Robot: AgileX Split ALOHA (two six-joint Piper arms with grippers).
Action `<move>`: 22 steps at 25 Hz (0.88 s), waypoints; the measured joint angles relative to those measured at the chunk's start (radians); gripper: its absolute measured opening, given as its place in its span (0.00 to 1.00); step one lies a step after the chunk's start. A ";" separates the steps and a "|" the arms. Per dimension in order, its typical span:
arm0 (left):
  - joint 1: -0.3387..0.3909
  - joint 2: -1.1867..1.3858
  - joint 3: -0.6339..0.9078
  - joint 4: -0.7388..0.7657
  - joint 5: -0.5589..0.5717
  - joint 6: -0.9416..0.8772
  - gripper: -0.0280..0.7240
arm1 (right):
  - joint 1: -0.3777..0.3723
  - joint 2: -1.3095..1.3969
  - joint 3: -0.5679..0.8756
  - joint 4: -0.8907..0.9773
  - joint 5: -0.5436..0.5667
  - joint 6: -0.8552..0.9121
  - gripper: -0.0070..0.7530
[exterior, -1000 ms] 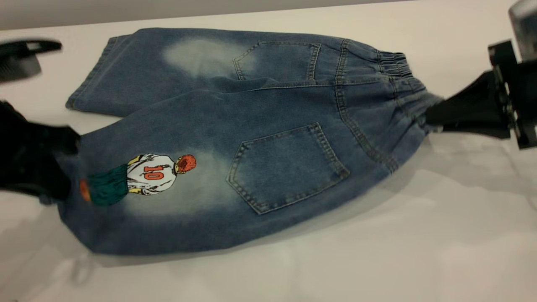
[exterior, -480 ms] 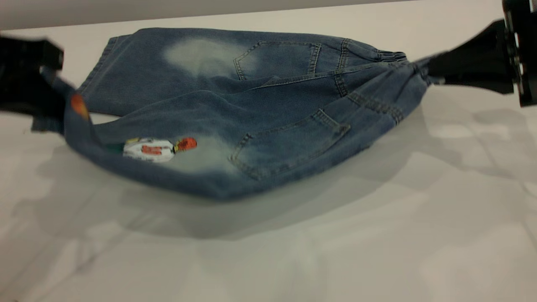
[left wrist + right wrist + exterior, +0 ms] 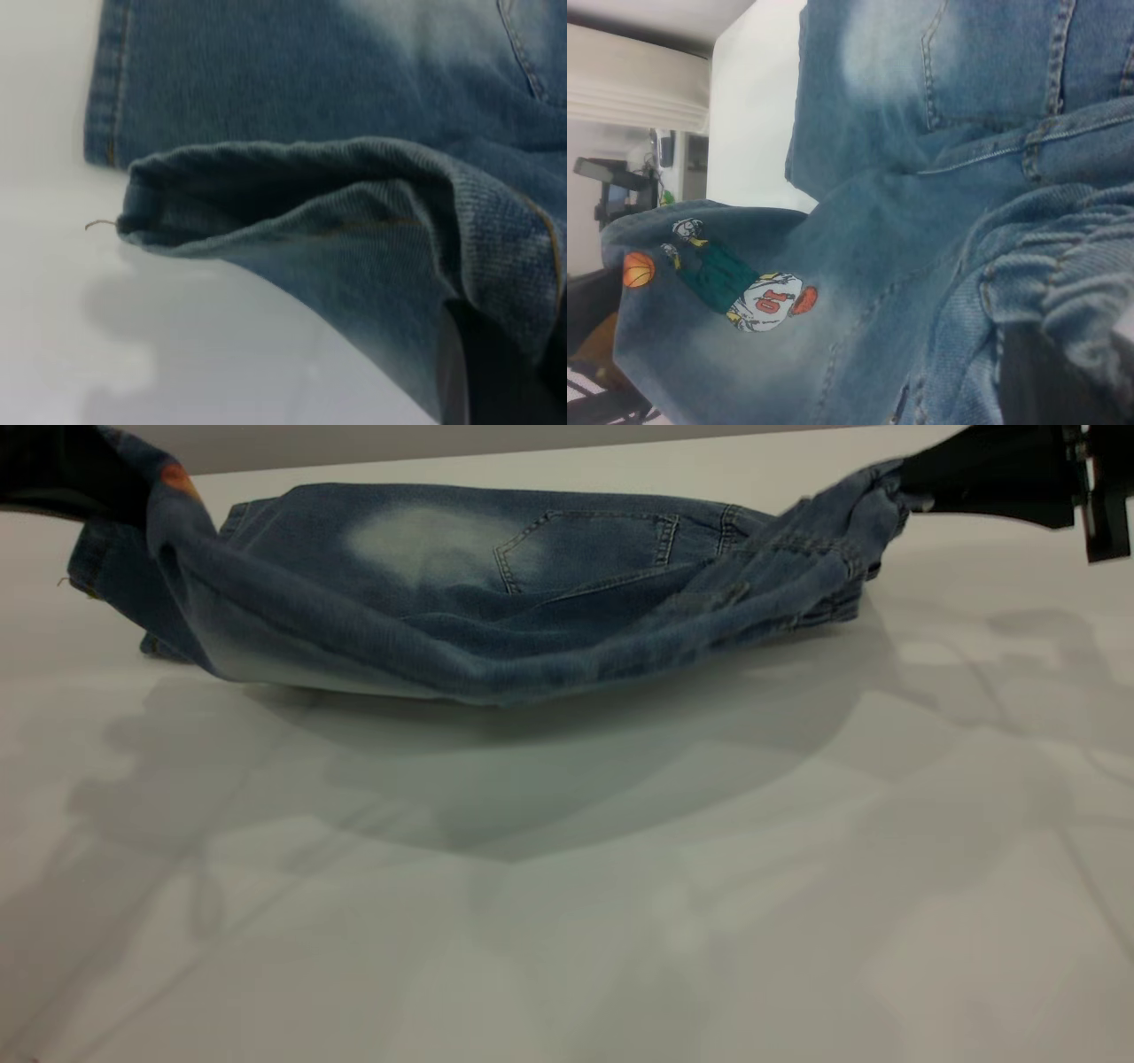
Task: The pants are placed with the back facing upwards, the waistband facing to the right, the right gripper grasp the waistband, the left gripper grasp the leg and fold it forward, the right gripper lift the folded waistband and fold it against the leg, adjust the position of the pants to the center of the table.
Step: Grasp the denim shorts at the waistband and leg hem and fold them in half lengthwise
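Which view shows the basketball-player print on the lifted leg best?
The right wrist view: the whole player print faces that camera. The exterior view catches only the orange ball near the left gripper; the left wrist view shows plain denim.

one pants (image 3: 496,593), two end effectors

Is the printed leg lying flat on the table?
No, the leg is lifted off the table, held up by the left tool.
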 joint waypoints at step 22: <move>0.003 0.294 -0.352 0.008 0.042 0.044 0.14 | 0.041 0.119 -0.354 -0.150 -0.015 0.252 0.05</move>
